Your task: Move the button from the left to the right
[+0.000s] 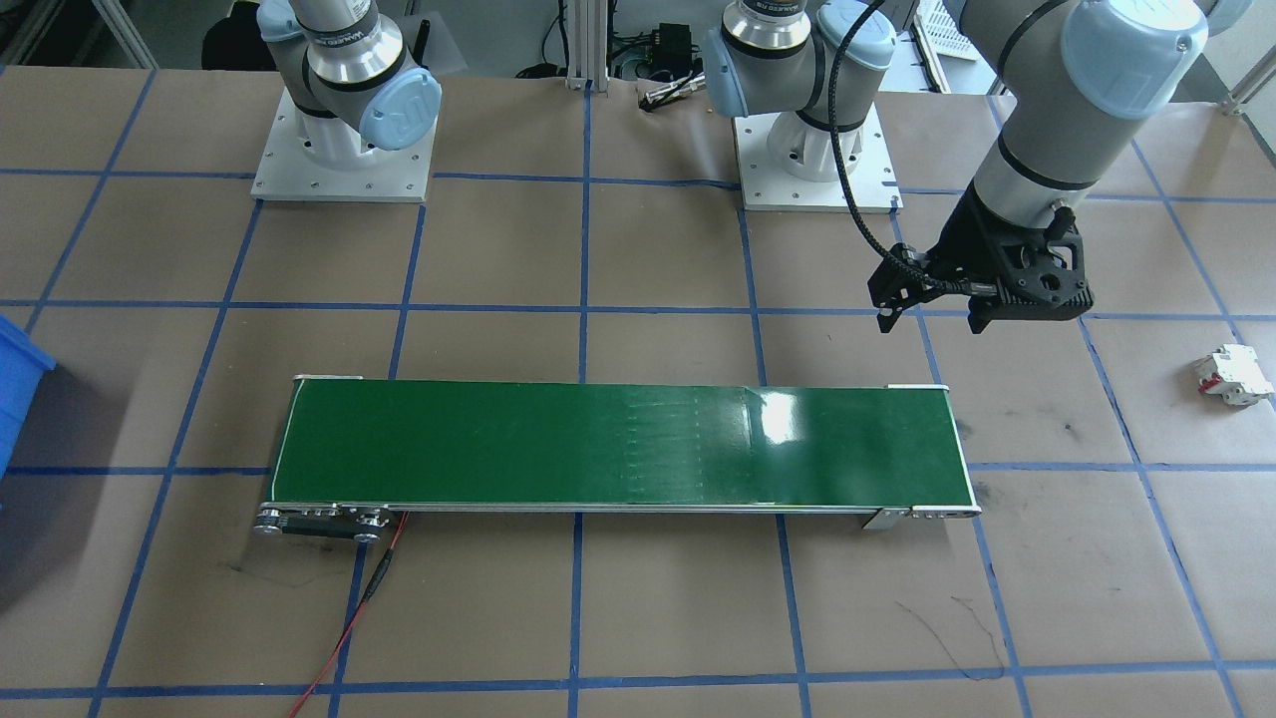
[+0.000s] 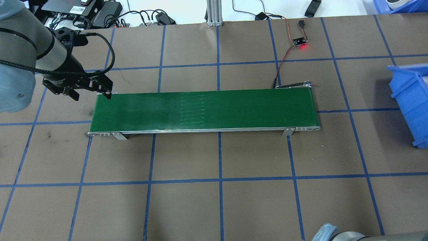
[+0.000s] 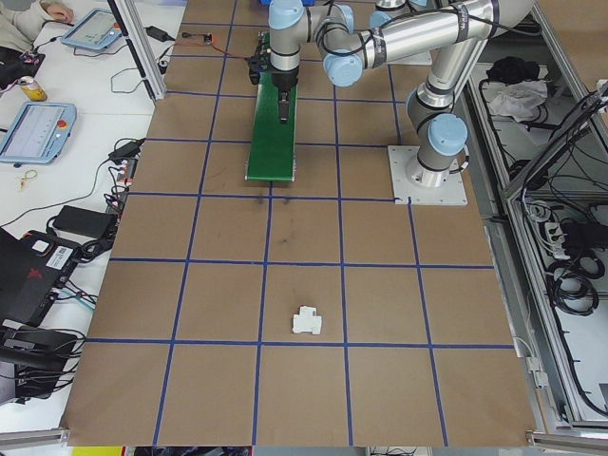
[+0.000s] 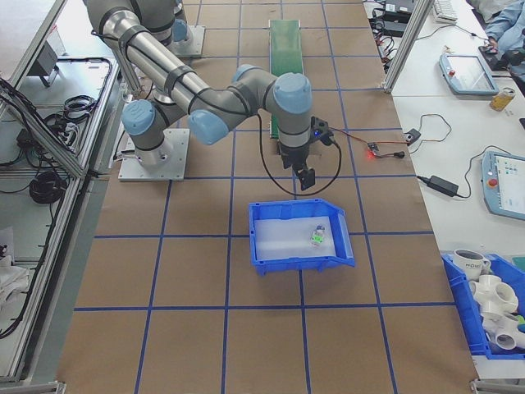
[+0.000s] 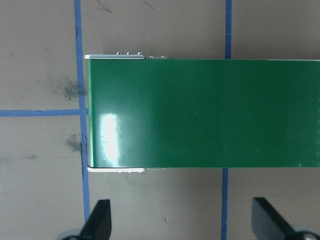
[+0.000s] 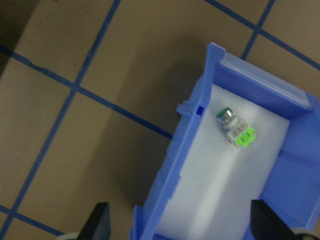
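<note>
Silver-grey tube arms, pale-blue joint caps, black claw (image 1: 932, 321) housing, braided black cable, white bolted base plates.

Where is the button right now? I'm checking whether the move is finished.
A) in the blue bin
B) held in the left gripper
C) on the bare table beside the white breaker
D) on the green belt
A: the right wrist view shows the button lying on the pale floor of the blue bin, and the exterior right view shows it there too, with the right gripper above and apart from it.
</note>
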You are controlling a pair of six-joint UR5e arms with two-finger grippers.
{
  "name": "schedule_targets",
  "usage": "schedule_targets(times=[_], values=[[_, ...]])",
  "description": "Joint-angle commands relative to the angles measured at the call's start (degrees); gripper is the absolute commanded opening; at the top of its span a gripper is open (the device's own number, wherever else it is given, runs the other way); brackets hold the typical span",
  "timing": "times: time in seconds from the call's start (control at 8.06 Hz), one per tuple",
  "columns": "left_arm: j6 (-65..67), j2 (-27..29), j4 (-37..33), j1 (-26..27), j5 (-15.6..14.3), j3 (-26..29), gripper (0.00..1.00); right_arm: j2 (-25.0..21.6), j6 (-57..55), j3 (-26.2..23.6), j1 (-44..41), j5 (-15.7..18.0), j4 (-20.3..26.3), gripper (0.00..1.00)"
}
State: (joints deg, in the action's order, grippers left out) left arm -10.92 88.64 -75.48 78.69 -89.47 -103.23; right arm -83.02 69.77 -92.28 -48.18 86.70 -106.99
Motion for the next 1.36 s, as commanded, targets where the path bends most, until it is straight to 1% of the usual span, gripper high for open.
schedule_targets(times=[0.0,0.12,0.25,0.37,0.5,0.62,0.74,1.24], values=[[0.99,-0.83,-0.89,2.33,0.09,0.58,1.00,-6.88,-22.47,0.69,-13.56,-0.57,10.28,1.00],[1.08,-2.58,-3.68,4.26,-0.17,0.66,1.00,-8.29,-32.40,0.69,-17.79,-1.27,13.10,1.00],[3.26,-4.42,-5.36,5.32,0.17,0.66,1.00,-8.65,-41.99,0.69,-24.09,-1.62,14.52,1.00],[4.84,-5.66,-5.56,6.12,0.09,0.66,1.00,-8.13,-52.44,0.69,-31.55,-1.36,14.18,1.00],[4.77,-5.76,-5.56,6.21,-0.09,0.66,1.00,-7.78,-61.42,0.69,-38.59,-0.75,13.92,1.00],[4.69,-5.76,-5.82,6.21,-0.17,0.66,1.00,-7.69,-67.60,0.78,-42.84,-0.57,13.92,1.00],[4.68,-5.94,-6.43,6.21,-0.26,0.66,1.00,-7.51,-70.09,0.70,-44.36,-0.66,13.57,1.00],[4.68,-5.76,-5.56,6.21,-0.53,0.23,1.00,-7.42,-69.86,0.69,-44.55,-0.13,13.57,1.00]])
